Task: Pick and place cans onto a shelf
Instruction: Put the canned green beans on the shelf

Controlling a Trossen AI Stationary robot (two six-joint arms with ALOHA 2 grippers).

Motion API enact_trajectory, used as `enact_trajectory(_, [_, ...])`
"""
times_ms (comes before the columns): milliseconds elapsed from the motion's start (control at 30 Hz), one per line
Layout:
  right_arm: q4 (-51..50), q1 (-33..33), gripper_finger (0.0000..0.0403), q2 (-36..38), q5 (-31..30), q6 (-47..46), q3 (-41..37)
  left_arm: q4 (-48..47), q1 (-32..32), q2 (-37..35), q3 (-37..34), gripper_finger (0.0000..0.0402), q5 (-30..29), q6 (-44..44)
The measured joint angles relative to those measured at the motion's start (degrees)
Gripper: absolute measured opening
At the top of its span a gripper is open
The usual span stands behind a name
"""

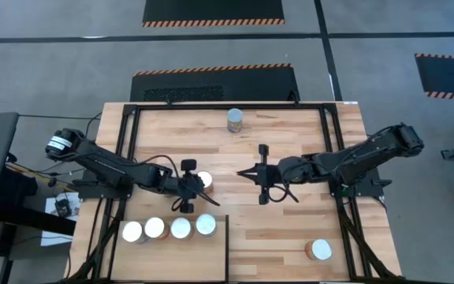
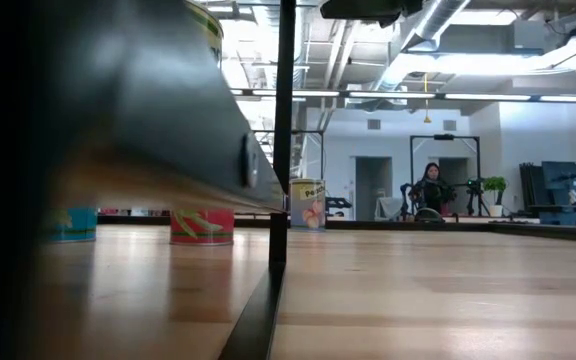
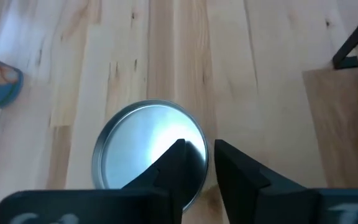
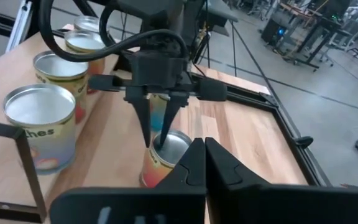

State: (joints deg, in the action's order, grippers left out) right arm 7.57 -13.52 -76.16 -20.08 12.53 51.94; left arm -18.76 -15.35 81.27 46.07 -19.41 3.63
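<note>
Nearest cam: left gripper is filling the wrist view's lower edge, hanging right over a can's silvery lid.
Left hand state: its fingers are standing narrowly apart, one tip sitting over the lid, the other just outside the rim; no lift is showing, and the can is standing upright on the wood.
Where that can is: it is sitting on the table, left of centre, just beyond the shelf's far edge.
Shelf: pale plywood panel is lying at the table's near-left corner.
Cans on shelf: four are standing upright in a row along its far edge, side by side.
Other cans: one is standing alone at the table's far edge, near the middle; another is sitting near the front-right corner, well apart from the rest.
Right gripper: it is hovering abt mid-table w/ its fingers pressed together and holding nothing, pointing toward the left gripper.
Right wrist view: it is looking past its own closed tips at the left gripper coming down onto the can w/ the orange label.
Bkgd: a person is sitting far off in the room beyond the table.
</note>
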Motion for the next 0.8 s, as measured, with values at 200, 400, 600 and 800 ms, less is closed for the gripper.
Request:
enact_trajectory(200, [0.18, 0.07, 0.0010, 0.00, -0.02, 0.06, 0.02, -0.21, 0.04, -0.26, 0.01, 0.0011, 0.41, -3.24])
enact_trajectory(400, [0.23, 0.00, 0.0009, 0.00, 0.00, -0.44, 0.02, -3.86, 0.00, -1.99, 2.33, 0.0001, 2.26, -4.43])
enact_trajectory(600, [0.21, -0.39, 0.0009, 0.00, 0.00, -0.45, 0.02, -13.13, -1.87, -6.32, 10.76, 0.0000, 2.79, -2.26])
enact_trajectory(800, [0.17, -0.74, 0.0010, -0.02, 0.05, -0.45, 0.02, -27.17, -9.73, -7.72, 23.72, 0.0000, -2.03, 3.33])
